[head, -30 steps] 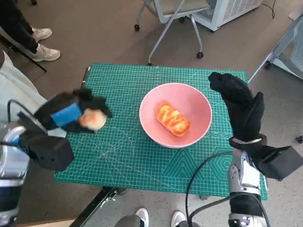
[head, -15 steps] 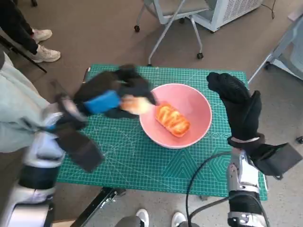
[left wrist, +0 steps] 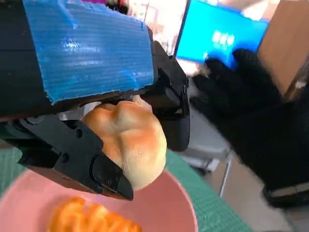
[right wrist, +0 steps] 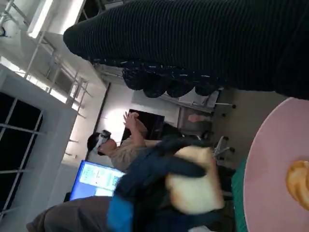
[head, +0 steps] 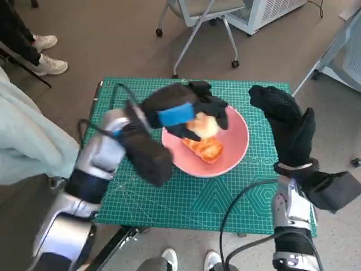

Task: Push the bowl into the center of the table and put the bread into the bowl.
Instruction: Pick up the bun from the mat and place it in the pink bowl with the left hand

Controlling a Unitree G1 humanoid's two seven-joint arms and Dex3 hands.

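Bread roll (head: 204, 125) gripped in left hand (head: 189, 110), held above pink bowl (head: 234, 155) mid-mat, ready for drop beside orange pastry (head: 204, 148). Right hand (head: 285, 121) empty, fingers spread, raised to the right of the bowl, idle.

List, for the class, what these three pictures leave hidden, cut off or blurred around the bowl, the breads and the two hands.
- Head view: the left hand covers most of the pale bread and part of the pink bowl.
- Left wrist view: the orange bread is cut off by the picture's edge and blurred.
- Right wrist view: the right hand shows mostly as a dark band; its fingers are hidden but for the tips.
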